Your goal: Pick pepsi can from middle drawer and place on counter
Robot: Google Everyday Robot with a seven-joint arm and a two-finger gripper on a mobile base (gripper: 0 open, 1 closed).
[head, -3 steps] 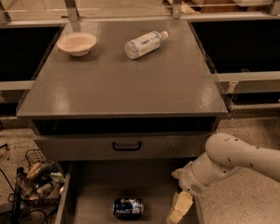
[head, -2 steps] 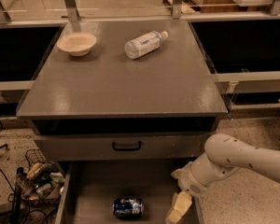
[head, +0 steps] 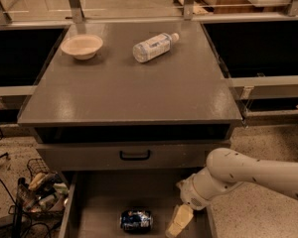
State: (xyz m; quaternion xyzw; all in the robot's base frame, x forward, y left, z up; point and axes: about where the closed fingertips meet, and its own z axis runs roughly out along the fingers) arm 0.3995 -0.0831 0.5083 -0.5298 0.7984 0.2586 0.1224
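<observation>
The small dark-blue pepsi can (head: pixel 136 220) lies on its side near the front edge of the wide grey middle drawer (head: pixel 103 198). My pale gripper (head: pixel 179 223) hangs just right of it, apparently not touching; it is spread wide open.

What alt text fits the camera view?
A small dark-blue pepsi can lies on its side in the open grey middle drawer, the robot's gripper close beside it. On the grey counter above are a tan bowl and a clear plastic bottle.
</observation>
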